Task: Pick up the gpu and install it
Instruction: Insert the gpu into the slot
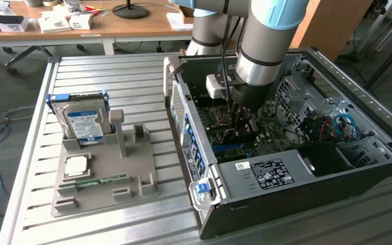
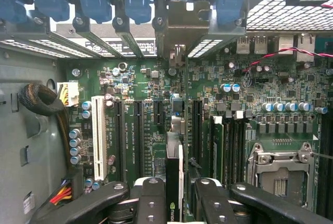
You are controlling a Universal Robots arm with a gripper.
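The gpu [image 2: 175, 156] appears edge-on in the wrist view, a thin dark card standing upright between the two black fingers [image 2: 151, 203] of my gripper [image 2: 175, 206], which is shut on it. Its grey metal bracket [image 2: 180, 24] sits against the case's rear slot openings, among the blue slot clips. The card runs along the line of a black expansion slot [image 2: 196, 125] on the green motherboard [image 2: 145, 78]; whether it is seated in a slot I cannot tell. In the exterior view my gripper [image 1: 240, 116] reaches down inside the open computer case [image 1: 271, 173], over the motherboard.
A grey holder tray [image 1: 104, 196] at the exterior view's left carries a silver hard drive [image 1: 83, 122], a square chip [image 1: 75, 166] and a green memory stick [image 1: 94, 179]. Inside the case are a white slot [image 2: 98, 135], the processor socket [image 2: 281, 169] and loose cables [image 1: 339, 127].
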